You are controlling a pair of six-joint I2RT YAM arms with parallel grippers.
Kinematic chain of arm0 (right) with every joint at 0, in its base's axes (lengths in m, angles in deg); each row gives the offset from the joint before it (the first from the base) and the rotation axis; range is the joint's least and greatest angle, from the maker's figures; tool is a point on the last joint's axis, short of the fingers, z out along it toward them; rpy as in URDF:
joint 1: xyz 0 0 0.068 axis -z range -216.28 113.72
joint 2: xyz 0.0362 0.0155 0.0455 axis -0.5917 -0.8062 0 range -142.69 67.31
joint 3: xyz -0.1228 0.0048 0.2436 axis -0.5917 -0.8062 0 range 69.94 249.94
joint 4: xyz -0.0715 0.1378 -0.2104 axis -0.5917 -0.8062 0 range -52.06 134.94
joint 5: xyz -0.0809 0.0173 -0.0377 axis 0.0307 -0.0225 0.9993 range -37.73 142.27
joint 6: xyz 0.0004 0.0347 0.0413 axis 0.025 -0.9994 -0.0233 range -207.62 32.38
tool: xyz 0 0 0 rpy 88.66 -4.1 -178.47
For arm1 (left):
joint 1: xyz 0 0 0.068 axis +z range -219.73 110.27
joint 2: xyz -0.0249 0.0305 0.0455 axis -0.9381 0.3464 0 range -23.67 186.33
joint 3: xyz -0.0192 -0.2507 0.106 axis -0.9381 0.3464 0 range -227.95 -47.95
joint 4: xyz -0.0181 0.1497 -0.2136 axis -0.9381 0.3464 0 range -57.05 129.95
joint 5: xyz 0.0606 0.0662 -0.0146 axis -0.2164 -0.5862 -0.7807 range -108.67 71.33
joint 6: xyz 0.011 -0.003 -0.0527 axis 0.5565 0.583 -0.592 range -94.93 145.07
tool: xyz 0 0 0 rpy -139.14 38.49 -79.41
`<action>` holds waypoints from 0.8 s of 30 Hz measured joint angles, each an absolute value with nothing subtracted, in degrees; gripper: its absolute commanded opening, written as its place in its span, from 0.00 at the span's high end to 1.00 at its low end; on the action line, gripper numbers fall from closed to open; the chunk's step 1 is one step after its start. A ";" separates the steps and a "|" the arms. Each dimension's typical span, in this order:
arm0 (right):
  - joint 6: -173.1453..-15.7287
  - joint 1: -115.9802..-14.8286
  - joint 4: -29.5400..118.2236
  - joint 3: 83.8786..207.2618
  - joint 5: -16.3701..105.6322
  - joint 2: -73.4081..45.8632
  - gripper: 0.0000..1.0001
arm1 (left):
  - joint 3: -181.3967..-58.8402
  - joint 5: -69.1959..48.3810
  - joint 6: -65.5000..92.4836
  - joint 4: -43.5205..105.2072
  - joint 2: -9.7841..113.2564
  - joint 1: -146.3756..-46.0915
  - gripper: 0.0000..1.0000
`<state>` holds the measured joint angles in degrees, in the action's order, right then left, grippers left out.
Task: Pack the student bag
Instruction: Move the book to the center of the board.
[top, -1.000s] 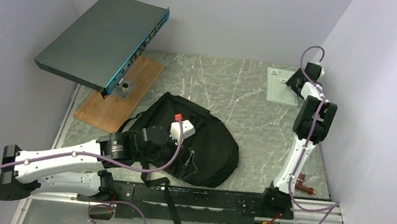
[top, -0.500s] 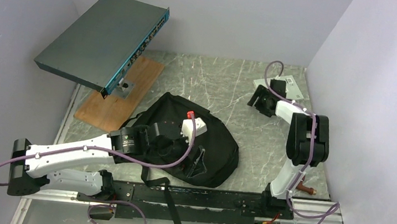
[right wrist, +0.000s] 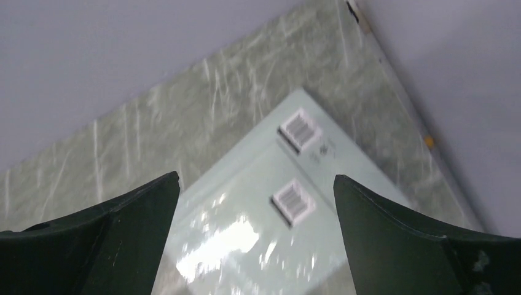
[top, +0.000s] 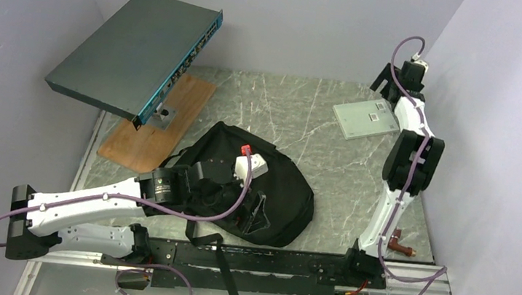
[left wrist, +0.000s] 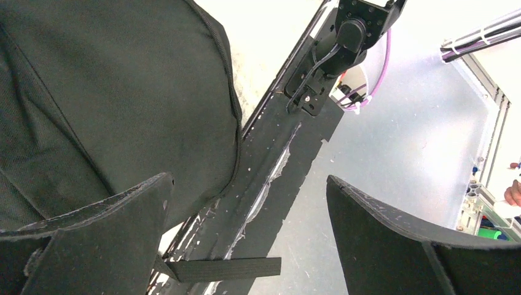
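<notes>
In the top external view, the student bag (top: 286, 194) is seen lying flat on the marble table (top: 299, 107), at lower centre of the frame. The left gripper (top: 257, 207) is poised over the bag's near side. The right gripper (top: 388, 82) is held high at upper right, just beyond a flat pale packet (top: 365, 120) that rests on the table, well apart from the bag.

In the left wrist view, the left gripper (left wrist: 246, 203) is spread wide with nothing between its fingers. The bag (left wrist: 110, 104) fills the left of the frame.

In the right wrist view, the right gripper (right wrist: 255, 190) is also spread wide and empty. The packet (right wrist: 258, 221), with 2 barcode labels, is seen below it, untouched.

The step in hand is judged to be fetching the packet for the bag. A fresh descent onto 1 edge is called for, since the packet lies flat against the table, and the bag's opening is not yet seen held apart.

Against the frame half a second earlier, the right gripper has been lifted off the packet and opened. The packet is left skewed and shifted from where it lay 1 second ago.
</notes>
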<state>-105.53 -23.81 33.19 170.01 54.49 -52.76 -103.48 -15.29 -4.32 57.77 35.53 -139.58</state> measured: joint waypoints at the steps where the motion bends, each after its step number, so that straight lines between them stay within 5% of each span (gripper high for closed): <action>1: -105.08 -23.72 32.07 174.07 54.97 -55.76 0.00 | -103.48 -15.31 -4.32 57.90 35.53 -139.58 0.01; 13: -101.49 -21.25 25.54 196.15 55.78 -79.14 0.00 | -103.83 -15.51 -4.07 61.83 37.23 -139.58 0.01; 24: -104.59 -20.77 25.43 202.47 48.57 -82.75 0.00 | -107.28 -15.49 -3.00 62.95 40.32 -139.58 0.01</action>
<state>-104.59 -20.77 25.43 202.47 48.57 -82.75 -107.28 -15.49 -3.00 62.95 40.32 -139.58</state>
